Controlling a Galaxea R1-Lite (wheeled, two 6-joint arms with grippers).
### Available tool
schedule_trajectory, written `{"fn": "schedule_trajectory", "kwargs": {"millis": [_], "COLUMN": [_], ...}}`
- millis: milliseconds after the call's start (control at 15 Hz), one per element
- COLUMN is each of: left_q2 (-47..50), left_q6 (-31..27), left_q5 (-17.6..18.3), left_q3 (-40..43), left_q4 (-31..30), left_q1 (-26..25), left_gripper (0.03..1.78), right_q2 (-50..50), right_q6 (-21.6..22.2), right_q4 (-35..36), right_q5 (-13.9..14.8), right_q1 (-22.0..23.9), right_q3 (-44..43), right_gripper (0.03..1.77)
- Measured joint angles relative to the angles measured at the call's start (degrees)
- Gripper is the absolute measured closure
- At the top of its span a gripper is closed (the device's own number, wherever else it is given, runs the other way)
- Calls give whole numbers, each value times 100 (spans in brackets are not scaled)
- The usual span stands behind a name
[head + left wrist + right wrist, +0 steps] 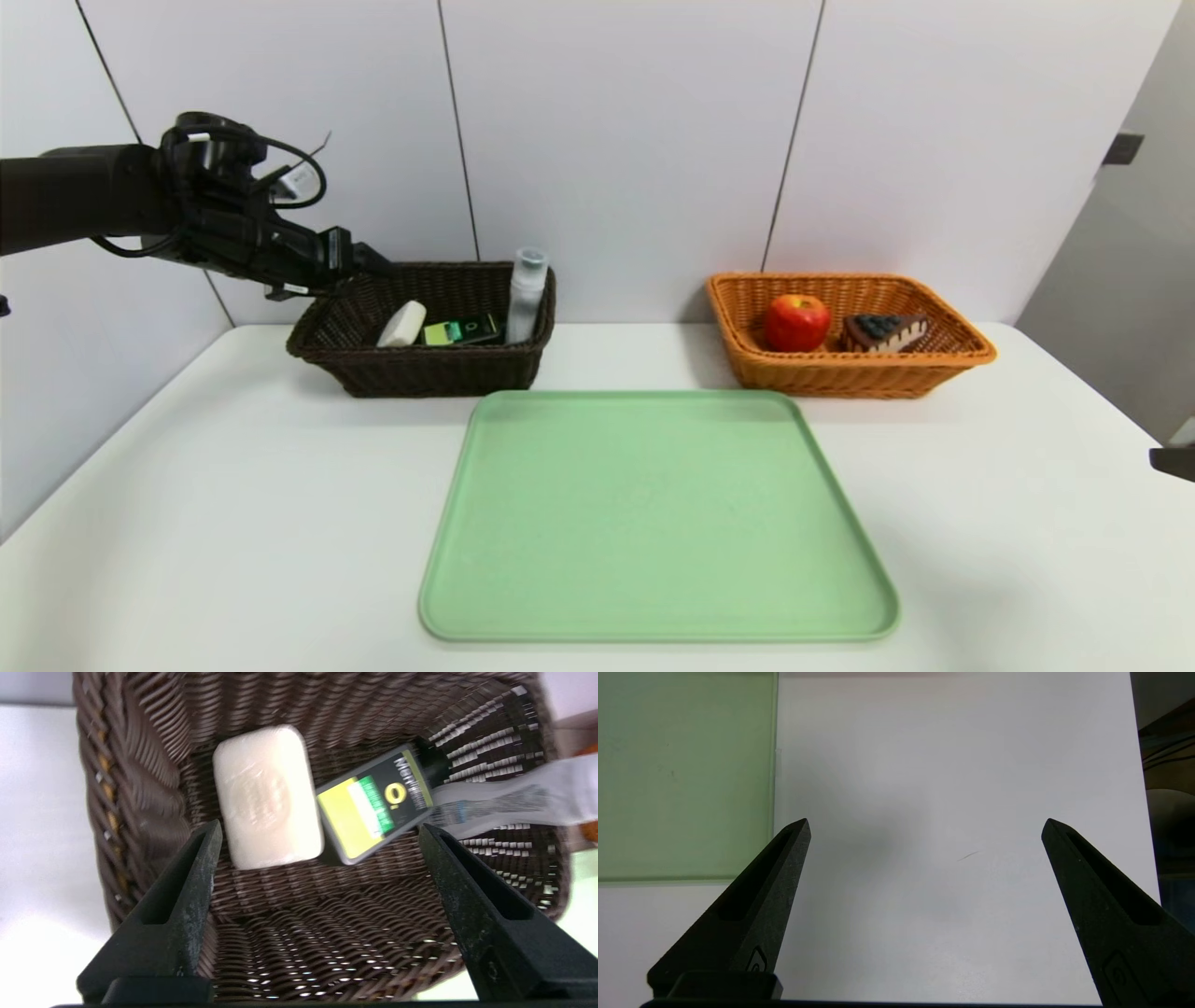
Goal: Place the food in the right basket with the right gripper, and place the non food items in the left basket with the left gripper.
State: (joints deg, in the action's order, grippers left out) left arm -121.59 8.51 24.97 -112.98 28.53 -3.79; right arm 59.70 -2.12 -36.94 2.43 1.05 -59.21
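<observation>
Left hand [317, 830] spread wide, empty, over the dark basket [140, 788]; soap bar [268, 795] lies inside beside a black-green box [373, 809]. Soap prob. light, stiff, slick: pinch long flat sides. Right hand [924, 826] open above tabletop [948, 765].

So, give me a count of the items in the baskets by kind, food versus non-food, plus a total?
Food, in the orange basket: 2 (apple, cake slice)
Non-food, in the dark basket: 3 (soap bar, green-labelled pack, clear bottle)
Total: 5
</observation>
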Motion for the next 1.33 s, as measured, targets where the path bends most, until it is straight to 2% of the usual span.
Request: {"fn": "schedule_trajectory", "kwargs": {"millis": [267,467,600,800,1133,1333], "left_q2": [758,1726,2606,4058,6355,7747], "left_q6": [61,130,135,41,-7,-22], "left_q5": [-177,-490,-551,-780,-1780,-2053], "left_q3": [-2,111,439,1208,2881,4173], "left_q4": [-24,105,383,650,766,830], "left_q1": [49,190,341,401,241,204], "left_gripper": [22,19,17,15,14,13], "right_q2": [-11,-22,-107,-441,-1598,-2706], "right_q6": [-27,-208,-251,-283,-261,-280], "right_q4": [185,833,1393,1558,1573,1571], "right_q5": [-32,-94,-128,-113,-17,-50], "right_q1": [-1,-91,-167,-195,-112,-105], "right_q3": [-71,-176,-201,-29,747,1418], "right_gripper": [9,9,9,9,9,9]}}
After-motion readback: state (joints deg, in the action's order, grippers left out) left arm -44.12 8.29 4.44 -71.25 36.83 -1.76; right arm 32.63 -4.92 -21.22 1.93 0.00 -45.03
